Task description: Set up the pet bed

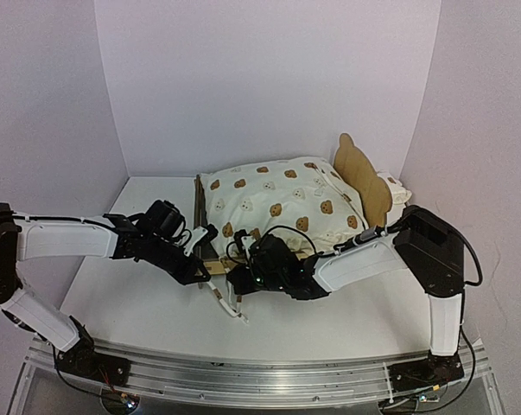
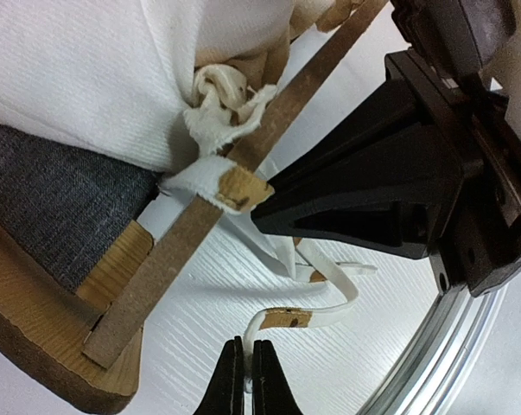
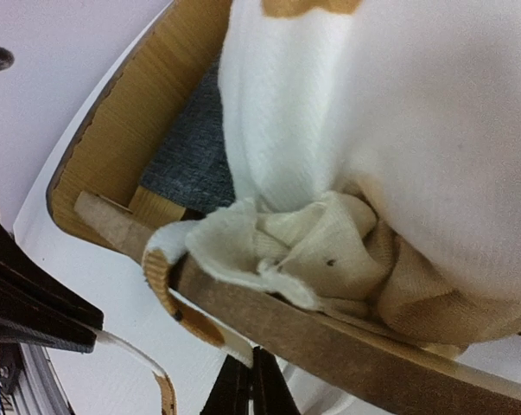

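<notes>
**Tie-down at the foot rail**

The pet bed (image 1: 364, 177) sits mid-table with its cushion (image 1: 277, 199) on top, and both arms crowd its near-left corner. The left gripper (image 2: 245, 372) is clamped on the loose strap (image 2: 329, 307), which trails over the table (image 1: 139, 303). The right gripper (image 3: 247, 380) is closed too, tips against the tan end of the wrapped strap (image 2: 210, 177) on the foot rail (image 2: 182, 242). Caught or not, I can't tell. My call: pull lightly, cross the ends tight under the rail, and don't drag the frame.
</notes>
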Tool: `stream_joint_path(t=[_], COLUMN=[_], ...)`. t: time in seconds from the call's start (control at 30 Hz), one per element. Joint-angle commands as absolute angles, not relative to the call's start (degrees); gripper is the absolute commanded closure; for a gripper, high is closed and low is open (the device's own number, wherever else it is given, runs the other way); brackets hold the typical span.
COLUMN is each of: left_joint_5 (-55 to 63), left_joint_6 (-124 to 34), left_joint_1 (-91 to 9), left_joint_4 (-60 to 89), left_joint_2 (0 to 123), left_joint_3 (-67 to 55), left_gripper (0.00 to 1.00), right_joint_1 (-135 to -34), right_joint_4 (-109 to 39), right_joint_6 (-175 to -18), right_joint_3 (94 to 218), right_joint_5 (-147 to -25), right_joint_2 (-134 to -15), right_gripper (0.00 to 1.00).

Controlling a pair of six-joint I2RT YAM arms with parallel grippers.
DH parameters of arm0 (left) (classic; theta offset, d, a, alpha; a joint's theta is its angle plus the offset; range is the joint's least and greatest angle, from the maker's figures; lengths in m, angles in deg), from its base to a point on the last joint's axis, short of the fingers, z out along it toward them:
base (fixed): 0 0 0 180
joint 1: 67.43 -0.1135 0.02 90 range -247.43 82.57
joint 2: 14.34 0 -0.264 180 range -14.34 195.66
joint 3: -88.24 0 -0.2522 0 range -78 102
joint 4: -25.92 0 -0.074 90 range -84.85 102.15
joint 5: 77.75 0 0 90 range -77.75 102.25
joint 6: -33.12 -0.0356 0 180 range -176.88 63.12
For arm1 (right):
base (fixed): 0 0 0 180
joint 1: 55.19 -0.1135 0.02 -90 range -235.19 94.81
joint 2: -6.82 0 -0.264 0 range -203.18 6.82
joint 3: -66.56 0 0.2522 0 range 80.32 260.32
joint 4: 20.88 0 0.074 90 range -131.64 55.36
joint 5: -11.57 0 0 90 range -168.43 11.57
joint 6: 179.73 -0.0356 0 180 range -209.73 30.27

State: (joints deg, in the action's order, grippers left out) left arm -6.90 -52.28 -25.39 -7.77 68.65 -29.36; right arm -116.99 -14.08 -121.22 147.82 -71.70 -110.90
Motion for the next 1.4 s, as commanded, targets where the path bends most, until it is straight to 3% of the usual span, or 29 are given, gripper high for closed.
stream_joint_path(t=[0.0, 0.4, 0.53, 0.67, 0.8, 0.93, 1.1, 1.37], left_joint_5=[-5.7, -11.4, -13.8, -12.8, -11.1, -11.2, -11.8, -13.1], left_joint_6=[-52.7, -60.6, -61.0, -62.7, -63.8, -64.0, -64.0, -64.1], left_joint_1=[-25.7, -25.7, -25.7, -25.7, -25.7, -25.7, -25.7, -25.7], left_joint_4=[-4.2, 8.2, 16.0, 21.7, 24.2, 26.0, 27.3, 29.3], left_joint_2=[69.2, 74.6, 75.9, 77.6, 79.3, 79.9, 80.1, 80.3], left_joint_3=[-27.8, -31.0, -33.3, -35.5, -36.2, -36.5, -36.8, -36.8], left_gripper=[1.00, 1.00, 1.00, 1.00, 1.00, 1.00, 1.00, 1.00], right_joint_1=[-117.2, -117.2, -116.8, -116.5, -116.1, -115.3, -114.4, -113.9], right_joint_4=[-12.1, -12.0, -13.5, -19.1, -28.8, -32.7, -33.1, -22.7], right_joint_6=[-119.5, -121.1, -123.2, -122.7, -119.9, -118.0, -118.6, -112.8], right_joint_3=[146.2, 143.6, 142.6, 142.2, 141.9, 140.0, 138.6, 143.7], right_joint_5=[-77.0, -90.0, -89.0, -86.6, -83.5, -81.8, -70.3, -67.6], right_joint_2=[-105.9, -101.9, -102.0, -100.1, -95.2, -90.4, -91.4, -101.6], right_gripper=[1.00, 0.97, 0.81, 0.57, 0.50, 0.51, 0.78, 0.83])
